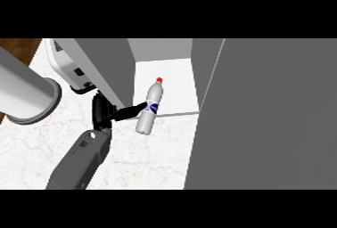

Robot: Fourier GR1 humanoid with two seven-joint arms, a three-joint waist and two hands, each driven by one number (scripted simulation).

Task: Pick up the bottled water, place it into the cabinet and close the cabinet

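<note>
I see the left hand, only one in view, pinching the bottle at mid-body from its left side, long axis running cap-first into the cabinet, base hanging out over the counter w/ shelf edge beneath.

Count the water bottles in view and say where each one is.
1. The bottled water is at the open cabinet's front edge, red cap pointing inward, with the left hand at its side. The cabinet door may hide others.
</note>
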